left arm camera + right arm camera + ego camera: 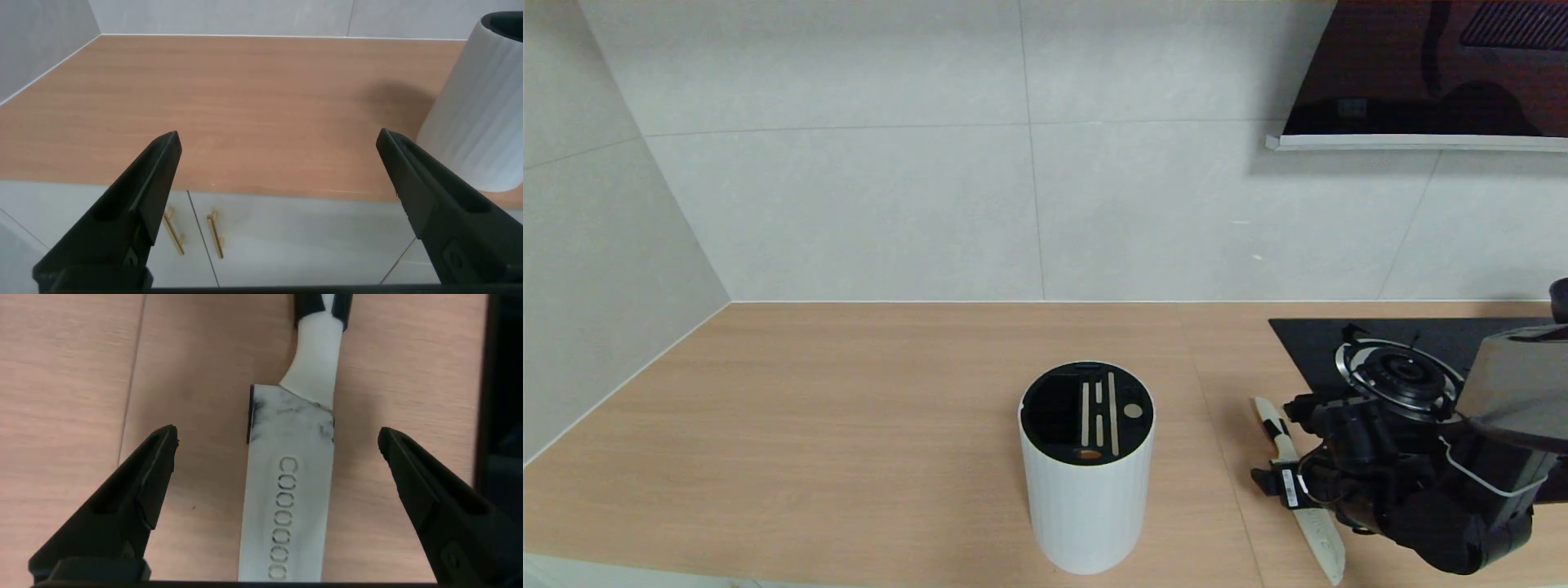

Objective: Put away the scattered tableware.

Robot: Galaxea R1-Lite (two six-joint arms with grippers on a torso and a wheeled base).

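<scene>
A white knife (1303,490) with a black-and-white handle lies flat on the wooden counter (866,433), just left of the stove. In the right wrist view its pale blade (286,498) with a row of oval holes runs between the two spread fingers. My right gripper (278,510) is open, directly over the blade, and shows over the knife (1298,482) in the head view. A white ribbed cylindrical holder (1086,469) with a black slotted top stands at the counter's front middle. My left gripper (278,212) is open, off the counter's front edge, left of the holder (478,106).
A black gas hob with a metal burner ring (1401,376) sits at the right. A range hood (1421,73) hangs above it. Tiled walls close the back and left. Cabinet doors with gold handles (214,233) show below the counter edge.
</scene>
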